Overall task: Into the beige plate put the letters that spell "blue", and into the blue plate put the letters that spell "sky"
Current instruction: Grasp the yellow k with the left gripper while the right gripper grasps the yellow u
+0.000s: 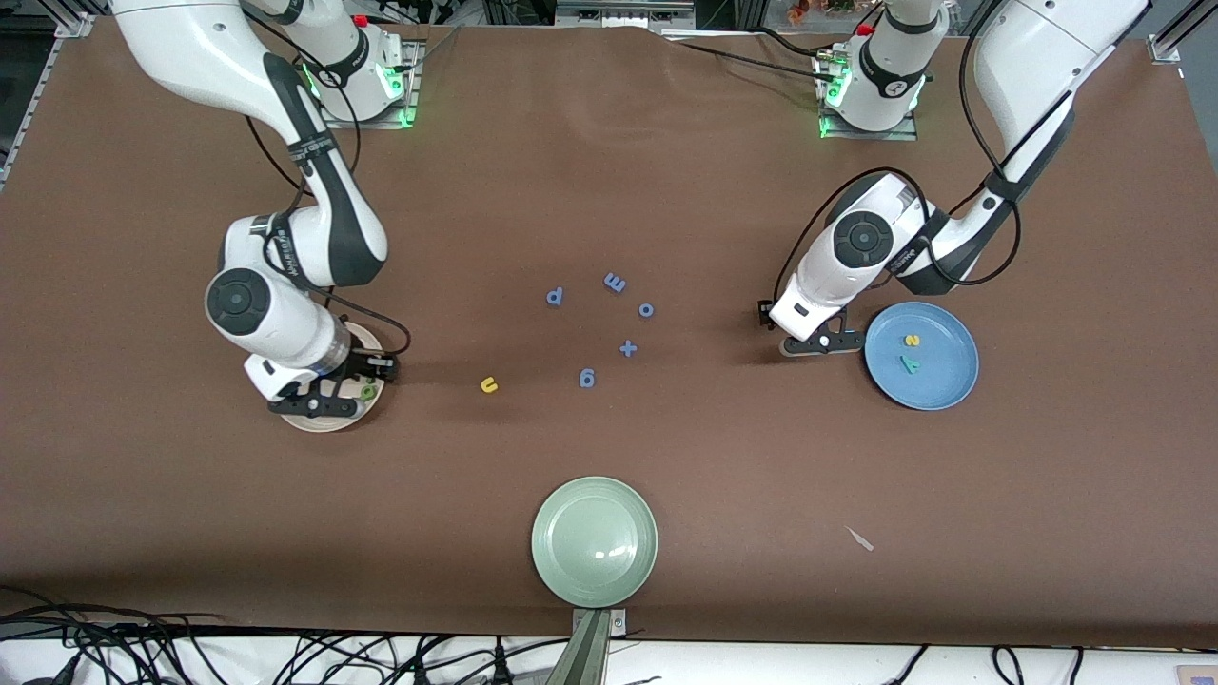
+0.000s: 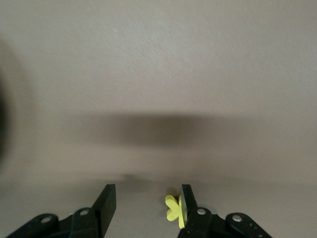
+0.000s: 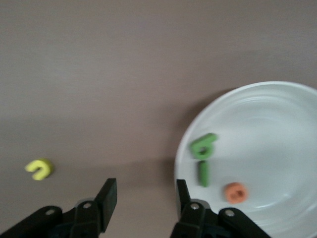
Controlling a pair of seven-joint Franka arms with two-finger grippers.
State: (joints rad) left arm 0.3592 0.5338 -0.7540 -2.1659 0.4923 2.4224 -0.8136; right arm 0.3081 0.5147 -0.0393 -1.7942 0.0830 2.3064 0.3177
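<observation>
Your brown worktop (image 1: 609,190) is widest. On it are three plates, and the right arm hides most of one.

- **Round cream-beige plate** (image 3: 257,129): it lies at the right arm's end. In the front view you see only its rim, and the right wrist view cuts off one side.
  - It holds the green foam b (image 3: 203,146), the dark green straight l (image 3: 203,173) and the orange e (image 3: 236,192).
- **Right end effector** (image 3: 143,191): it hangs over that plate's edge with its fingers apart and nothing between them.
- **Round medium-blue plate** (image 1: 942,376): it lies at the left arm's end, carrying the yellow s (image 1: 913,340) and the teal-green y (image 1: 911,363).
- **Left end effector** (image 2: 146,198): it is over bare worktop just beside the blue plate, with a gap between its fingers.
  - A small yellow foam piece (image 2: 172,208) sits against one finger's inner face. It is partly hidden, so you cannot read its shape.
- **Pale green plate** (image 1: 595,542): it lies nearest the front camera.
- **Yellow foam u** (image 1: 489,384): it lies alone on the worktop, between the beige plate and the all-blue foam pieces (image 1: 615,283).
</observation>
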